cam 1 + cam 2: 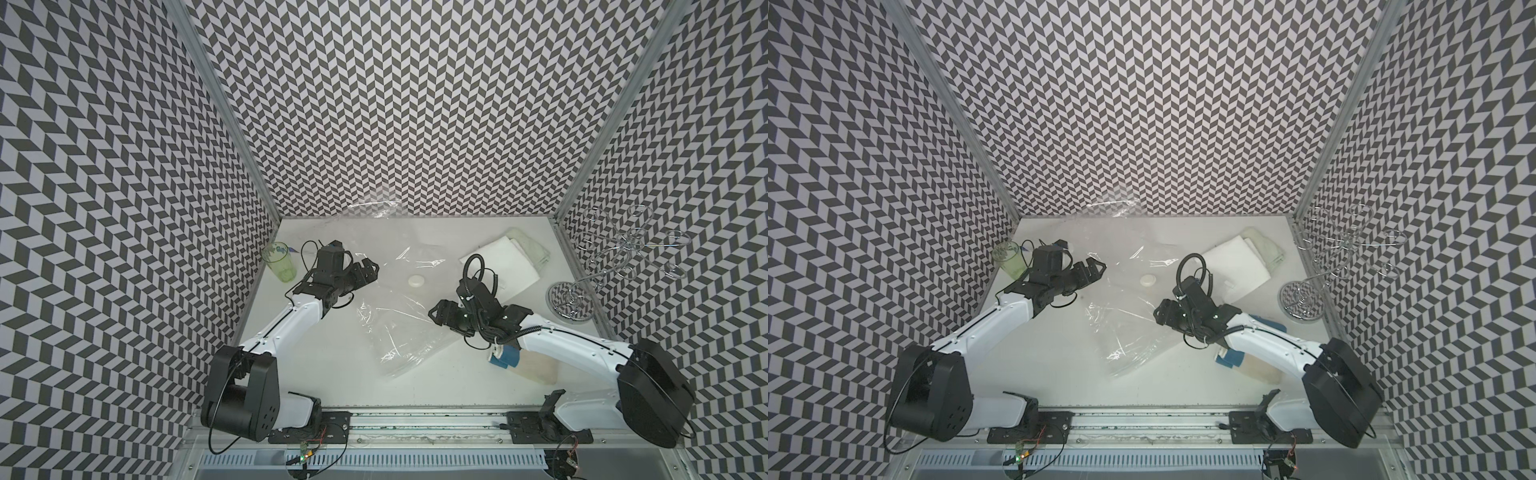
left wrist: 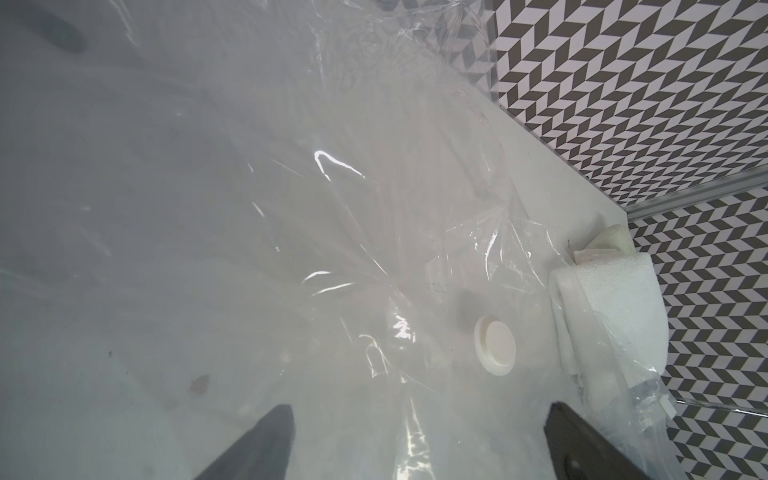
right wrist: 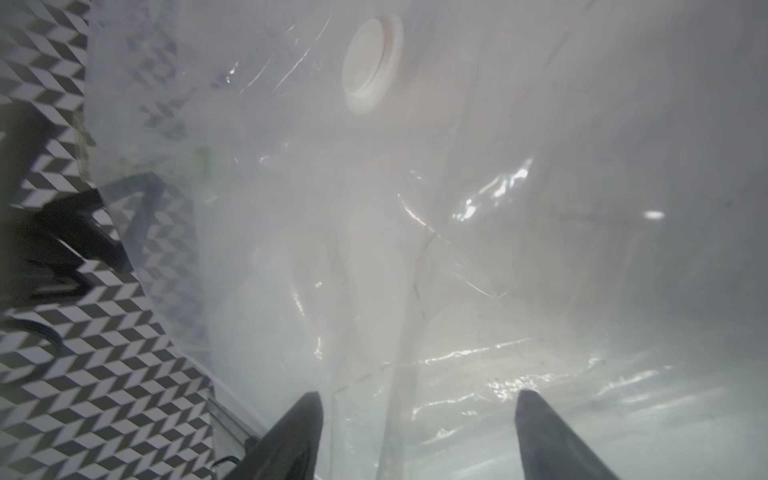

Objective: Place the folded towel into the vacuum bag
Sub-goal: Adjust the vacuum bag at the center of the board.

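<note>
The vacuum bag (image 1: 399, 324) (image 1: 1125, 328) is clear crinkly plastic spread over the middle of the table, and its round white valve cap (image 1: 416, 281) (image 1: 1148, 281) (image 2: 495, 346) (image 3: 371, 64) faces up. The folded towel (image 1: 500, 262) (image 1: 1235, 262) (image 2: 619, 299) is white and lies at the back right, with a clear plastic edge draped over part of it. My left gripper (image 1: 371, 270) (image 1: 1094, 268) (image 2: 419, 411) hangs open at the bag's left edge. At the bag's right edge, over the plastic, my right gripper (image 1: 434, 312) (image 1: 1158, 314) (image 3: 419, 395) stands open, holding nothing.
A pale green cloth (image 1: 530, 247) lies behind the towel. A green tumbler (image 1: 279, 262) (image 1: 1013, 262) stands at the back left. A chrome wire stand (image 1: 571, 301) (image 1: 1302, 301) rises by the right wall. A blue-and-white object (image 1: 503, 358) (image 1: 1229, 358) lies under my right arm.
</note>
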### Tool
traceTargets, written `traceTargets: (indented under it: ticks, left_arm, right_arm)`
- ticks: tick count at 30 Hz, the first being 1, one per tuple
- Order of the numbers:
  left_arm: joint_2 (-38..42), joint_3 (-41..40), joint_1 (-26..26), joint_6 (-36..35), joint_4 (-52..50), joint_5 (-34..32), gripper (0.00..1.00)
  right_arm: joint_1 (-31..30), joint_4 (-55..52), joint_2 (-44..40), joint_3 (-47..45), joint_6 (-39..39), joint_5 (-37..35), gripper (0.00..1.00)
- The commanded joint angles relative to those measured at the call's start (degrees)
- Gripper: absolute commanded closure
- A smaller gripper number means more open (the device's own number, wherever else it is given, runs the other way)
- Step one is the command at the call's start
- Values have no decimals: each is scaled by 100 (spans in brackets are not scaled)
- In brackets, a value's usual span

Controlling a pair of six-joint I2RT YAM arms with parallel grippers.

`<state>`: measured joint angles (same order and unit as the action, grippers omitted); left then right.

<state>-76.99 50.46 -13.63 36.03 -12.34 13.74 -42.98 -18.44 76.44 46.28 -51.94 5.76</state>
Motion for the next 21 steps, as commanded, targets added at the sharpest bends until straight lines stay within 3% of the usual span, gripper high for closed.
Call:
traceTargets:
  ticks: [1, 6, 11, 13, 17, 21]
  left_arm:
    - [390, -54, -17, -179, -447, -46, 3]
    - [832, -346, -17, -128, -641, -73, 3]
    - [943, -494, -17, -101, -669, 30, 3]
    - [922, -424, -17, -172, -751, 73, 3]
    - [883, -438, -18, -210, -672, 134, 3]
    - [781, -514, -19, -155, -550, 202, 3]
  right_arm:
    - [-18, -1309, -398, 435, 1090, -652, 22]
    - [32, -2359, -579, 1320, 1925, -2205, 19]
    - [62, -3296, 491, 3137, 2507, -3023, 19]
    - [62, -3499, 835, 3573, 2644, -2926, 19]
    - [55, -3557, 987, 3653, 2790, -1744, 19]
    - [106, -3706, 499, 3732, 2819, -2472, 18]
